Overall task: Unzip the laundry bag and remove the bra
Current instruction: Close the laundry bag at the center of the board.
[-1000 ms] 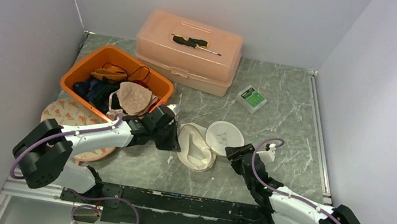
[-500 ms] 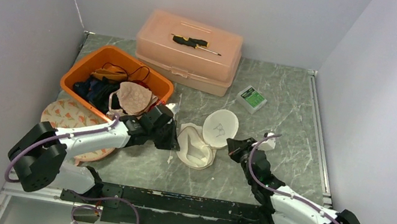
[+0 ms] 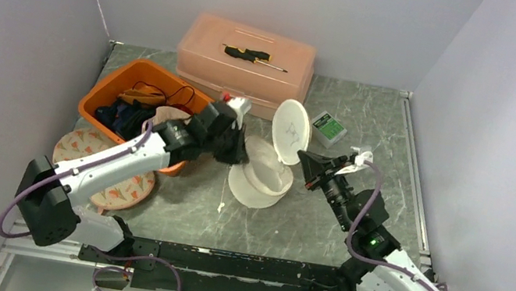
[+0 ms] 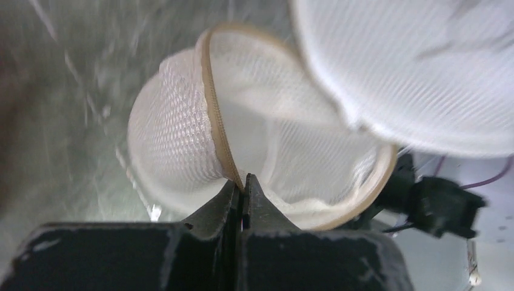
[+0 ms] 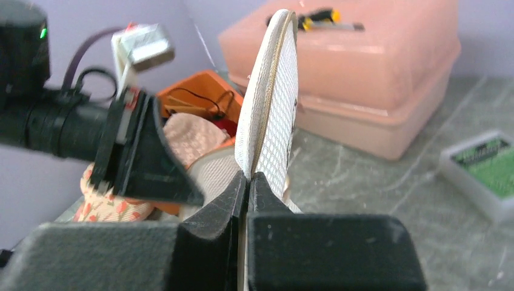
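Note:
The white mesh laundry bag (image 3: 263, 172) is lifted off the table and stands open, its round lid (image 3: 290, 130) swung upright. My left gripper (image 3: 237, 151) is shut on the bag's beige zipper rim (image 4: 219, 136) at its left side. My right gripper (image 3: 307, 171) is shut on the edge of the lid (image 5: 273, 103), which stands on edge in the right wrist view. The inside of the bag (image 4: 285, 151) shows pale mesh and fabric; I cannot make out the bra in it.
An orange bin (image 3: 116, 82) of clothes stands at the left, behind the left arm. A pink lidded box (image 3: 245, 68) with a screwdriver (image 3: 250, 55) on it is at the back. A small green box (image 3: 330, 128) lies right of the lid. A patterned fabric pad is front left.
Both grippers have risen and moved back, lifting the bag off the table. The lid has swung from lying flat to standing upright, and the bag's mouth has opened wide.

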You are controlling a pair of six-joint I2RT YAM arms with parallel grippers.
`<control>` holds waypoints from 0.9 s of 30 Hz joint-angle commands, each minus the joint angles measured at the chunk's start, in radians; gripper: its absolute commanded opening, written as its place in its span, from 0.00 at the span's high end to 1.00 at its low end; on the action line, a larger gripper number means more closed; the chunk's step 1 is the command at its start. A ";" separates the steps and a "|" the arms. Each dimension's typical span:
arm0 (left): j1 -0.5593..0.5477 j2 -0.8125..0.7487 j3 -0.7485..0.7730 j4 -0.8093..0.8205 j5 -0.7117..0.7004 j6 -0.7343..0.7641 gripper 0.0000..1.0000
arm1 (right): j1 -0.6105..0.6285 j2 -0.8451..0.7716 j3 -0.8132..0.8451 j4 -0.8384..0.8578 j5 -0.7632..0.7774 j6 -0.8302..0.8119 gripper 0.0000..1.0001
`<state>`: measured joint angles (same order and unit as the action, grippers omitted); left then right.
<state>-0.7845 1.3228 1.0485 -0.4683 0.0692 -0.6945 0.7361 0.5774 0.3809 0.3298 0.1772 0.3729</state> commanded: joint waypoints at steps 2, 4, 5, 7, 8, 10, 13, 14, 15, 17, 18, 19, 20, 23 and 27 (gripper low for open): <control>-0.001 0.060 0.276 -0.112 -0.066 0.105 0.97 | 0.057 -0.016 0.187 -0.159 -0.027 -0.252 1.00; 0.000 0.076 0.274 -0.109 -0.068 0.104 0.97 | 0.071 -0.020 0.198 -0.187 0.012 -0.267 1.00; -0.001 0.084 0.254 -0.103 -0.068 0.098 0.97 | 0.074 -0.024 0.191 -0.194 0.019 -0.262 1.00; -0.001 0.101 0.197 -0.080 -0.052 0.077 0.97 | 0.080 -0.035 0.162 -0.193 0.026 -0.238 1.00; -0.001 0.109 0.166 -0.060 -0.040 0.063 0.97 | 0.081 -0.044 0.143 -0.190 0.031 -0.219 1.00; -0.001 0.119 0.105 -0.015 -0.016 0.038 0.97 | 0.084 -0.064 0.106 -0.190 0.049 -0.192 1.00; 0.000 0.124 0.043 0.037 -0.006 0.018 0.97 | 0.090 -0.091 0.091 -0.219 0.105 -0.179 1.00; 0.003 0.125 0.044 0.034 -0.013 0.019 0.97 | 0.094 -0.098 0.100 -0.233 0.131 -0.186 1.00; 0.005 0.125 0.065 0.020 -0.021 0.028 0.97 | 0.100 -0.102 0.120 -0.248 0.158 -0.197 1.00; 0.006 0.119 0.142 -0.019 -0.044 0.061 0.97 | 0.119 -0.097 0.183 -0.280 0.208 -0.233 1.00; 0.006 0.114 0.200 -0.031 -0.054 0.079 0.97 | 0.134 -0.085 0.216 -0.294 0.237 -0.254 1.00; 0.006 0.106 0.235 -0.036 -0.064 0.096 0.97 | 0.150 -0.073 0.249 -0.305 0.269 -0.279 1.00; 0.005 0.099 0.258 -0.034 -0.067 0.109 0.97 | 0.169 -0.060 0.271 -0.312 0.290 -0.300 1.00; 0.006 0.091 0.248 -0.006 -0.068 0.120 0.97 | 0.220 -0.027 0.291 -0.310 0.355 -0.337 1.00; 0.007 0.097 0.111 0.055 -0.068 0.081 0.97 | 0.303 -0.025 0.211 -0.287 0.441 -0.324 1.00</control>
<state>-0.7803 1.4185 1.2659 -0.4564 0.0185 -0.6086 0.9749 0.5461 0.6365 0.0196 0.4911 0.0780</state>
